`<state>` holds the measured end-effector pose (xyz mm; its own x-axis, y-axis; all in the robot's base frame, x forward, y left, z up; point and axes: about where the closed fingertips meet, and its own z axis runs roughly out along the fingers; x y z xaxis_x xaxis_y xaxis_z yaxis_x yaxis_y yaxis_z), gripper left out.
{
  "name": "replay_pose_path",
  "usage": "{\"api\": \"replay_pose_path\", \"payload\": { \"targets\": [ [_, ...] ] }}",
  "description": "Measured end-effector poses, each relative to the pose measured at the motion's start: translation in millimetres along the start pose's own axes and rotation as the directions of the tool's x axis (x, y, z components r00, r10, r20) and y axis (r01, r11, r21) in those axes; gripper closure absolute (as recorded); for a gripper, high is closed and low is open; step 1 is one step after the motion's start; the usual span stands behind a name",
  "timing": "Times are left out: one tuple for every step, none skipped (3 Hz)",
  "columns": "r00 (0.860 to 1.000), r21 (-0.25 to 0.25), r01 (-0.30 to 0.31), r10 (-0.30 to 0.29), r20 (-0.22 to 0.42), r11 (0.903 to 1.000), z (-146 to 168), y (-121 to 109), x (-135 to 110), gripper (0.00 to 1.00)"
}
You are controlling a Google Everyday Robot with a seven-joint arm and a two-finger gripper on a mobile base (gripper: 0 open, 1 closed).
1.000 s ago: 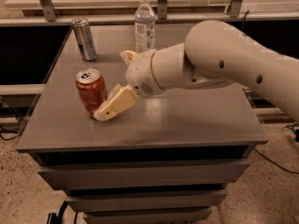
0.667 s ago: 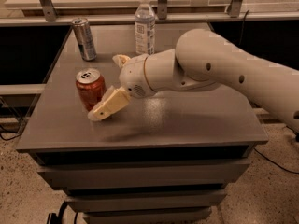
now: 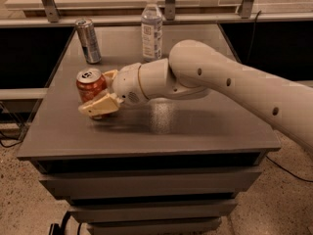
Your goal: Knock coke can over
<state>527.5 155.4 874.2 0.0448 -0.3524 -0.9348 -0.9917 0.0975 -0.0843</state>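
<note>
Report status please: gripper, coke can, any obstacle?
Gripper at coke can, fingers closing, one before it, one behind. Coke can upright, not yet knocked. Silver can and water bottle farther back, apart.

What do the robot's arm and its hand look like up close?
The arm is a thick, smooth, rounded white tube with small dark round holes in its shell. A thin tan ring marks off the white wrist. The gripper, at the coke can on the grey table's left side, has two flat, cream-yellow, wedge-shaped fingers. No cables or lettering show on it.
</note>
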Motion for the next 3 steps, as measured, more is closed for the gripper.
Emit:
{"api": "replay_pose_path", "payload": {
  "targets": [
    [0.999,-0.009,-0.008,0.009,0.034,0.9999,-1.6,0.7,-2.5,0.64],
    [0.999,0.027,-0.007,0.006,0.037,0.9996,-27.7,-4.6,-10.1,0.88],
    [0.999,0.068,0.014,-0.011,-0.047,0.9975,-57.2,-9.0,-13.6,1.0]
  ]
}}
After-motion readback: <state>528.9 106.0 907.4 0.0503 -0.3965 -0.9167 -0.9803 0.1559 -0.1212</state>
